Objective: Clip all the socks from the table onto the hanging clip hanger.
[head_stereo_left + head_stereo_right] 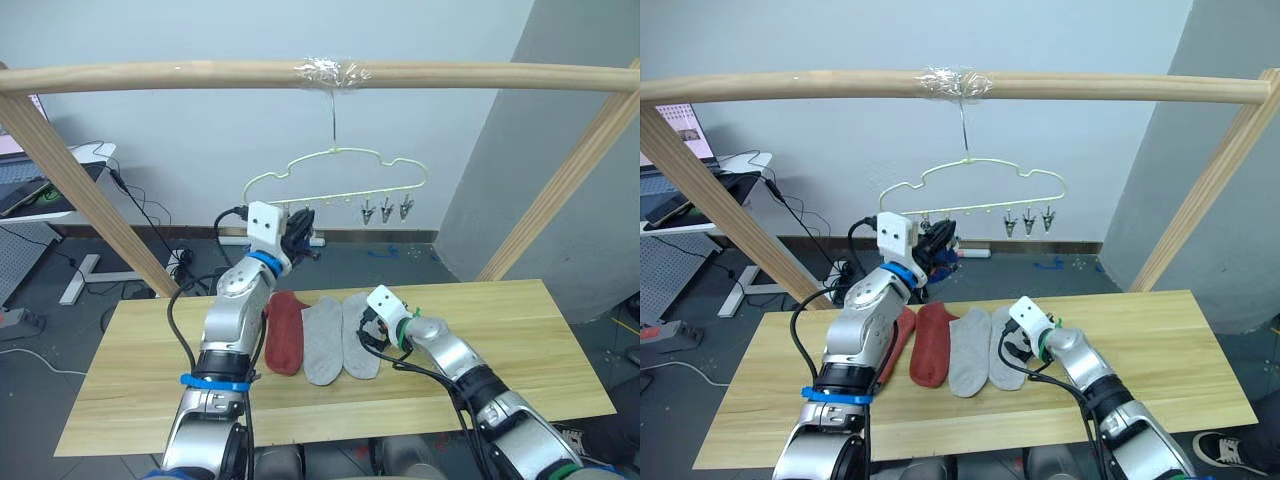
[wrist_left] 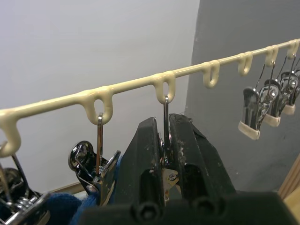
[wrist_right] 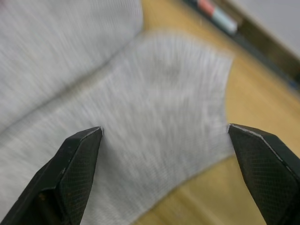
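1. The clip hanger [image 1: 338,172] is thin pale-yellow wire with a wavy outline. It hangs by its top hook from the wooden pole, above the far edge of the desk. Small metal clips dangle from loops along its lower bar, three of them grouped at the right end.
2. A blue sock [image 2: 61,206] hangs bunched in the clips at the hanger's left end.
3. Two rust-red socks [image 1: 934,343] lie flat on the desk [image 1: 1160,340], side by side, toes pointing to the near edge.
4. Two light grey socks [image 1: 968,352] lie flat just right of the red ones, touching each other.
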Robot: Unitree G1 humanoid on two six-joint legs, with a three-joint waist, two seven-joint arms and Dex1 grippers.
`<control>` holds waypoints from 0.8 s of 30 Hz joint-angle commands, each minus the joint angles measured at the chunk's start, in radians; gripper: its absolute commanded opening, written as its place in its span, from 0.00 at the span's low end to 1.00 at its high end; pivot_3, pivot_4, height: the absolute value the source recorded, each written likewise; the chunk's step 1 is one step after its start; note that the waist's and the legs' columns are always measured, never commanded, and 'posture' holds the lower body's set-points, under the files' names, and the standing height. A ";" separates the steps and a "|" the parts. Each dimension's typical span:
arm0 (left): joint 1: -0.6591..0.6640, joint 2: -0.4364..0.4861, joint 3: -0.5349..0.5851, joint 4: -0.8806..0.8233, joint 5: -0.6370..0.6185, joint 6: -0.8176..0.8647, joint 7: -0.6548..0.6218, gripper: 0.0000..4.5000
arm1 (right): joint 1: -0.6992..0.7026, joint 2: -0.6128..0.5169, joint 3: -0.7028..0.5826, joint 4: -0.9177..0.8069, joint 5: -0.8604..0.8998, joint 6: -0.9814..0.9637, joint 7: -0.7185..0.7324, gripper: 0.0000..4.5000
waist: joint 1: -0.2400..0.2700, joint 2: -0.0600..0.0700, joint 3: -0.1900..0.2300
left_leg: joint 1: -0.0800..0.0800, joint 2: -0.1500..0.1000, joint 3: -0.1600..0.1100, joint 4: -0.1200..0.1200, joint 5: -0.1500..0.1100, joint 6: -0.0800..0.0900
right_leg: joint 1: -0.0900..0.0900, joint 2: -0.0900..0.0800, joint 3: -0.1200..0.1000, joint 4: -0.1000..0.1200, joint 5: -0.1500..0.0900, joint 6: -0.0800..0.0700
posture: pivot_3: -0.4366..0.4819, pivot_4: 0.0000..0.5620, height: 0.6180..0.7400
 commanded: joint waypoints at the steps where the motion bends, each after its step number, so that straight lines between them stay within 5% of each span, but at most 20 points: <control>1: 0.014 -0.002 -0.002 -0.065 -0.008 0.014 0.012 0.01 | -0.013 0.011 0.003 0.111 -0.048 -0.061 -0.003 1.00 | 0.001 0.000 0.000 | 0.001 0.000 0.000 0.000 0.000 0.000 | 0.001 0.000 0.000 0.001 0.000 0.001 | 0.42 0.19 1.00; 5: 0.027 0.002 0.005 -0.081 -0.007 0.022 0.021 0.01 | 0.014 -0.003 -0.012 0.103 -0.048 -0.087 0.038 0.79 | 0.006 0.000 0.000 | 0.007 0.000 0.000 0.000 0.001 0.001 | 0.006 0.000 0.000 0.002 -0.003 0.004 | 0.43 0.19 1.00; 15: 0.017 -0.002 0.005 -0.074 -0.043 0.075 -0.006 0.01 | 0.164 -0.118 -0.038 -0.094 -0.033 -0.054 0.153 0.00 | 0.022 0.000 0.000 | 0.013 0.000 0.000 0.000 0.000 0.001 | 0.014 0.000 0.000 -0.001 -0.003 0.004 | 0.41 0.19 1.00; 24: 0.003 -0.011 0.006 -0.060 -0.092 0.143 -0.044 0.01 | 0.315 -0.250 -0.060 -0.402 -0.010 -0.069 0.283 0.00 | 0.019 0.000 0.000 | 0.013 0.000 0.000 -0.001 0.000 0.000 | 0.013 0.000 0.000 -0.003 -0.004 0.004 | 0.36 0.18 1.00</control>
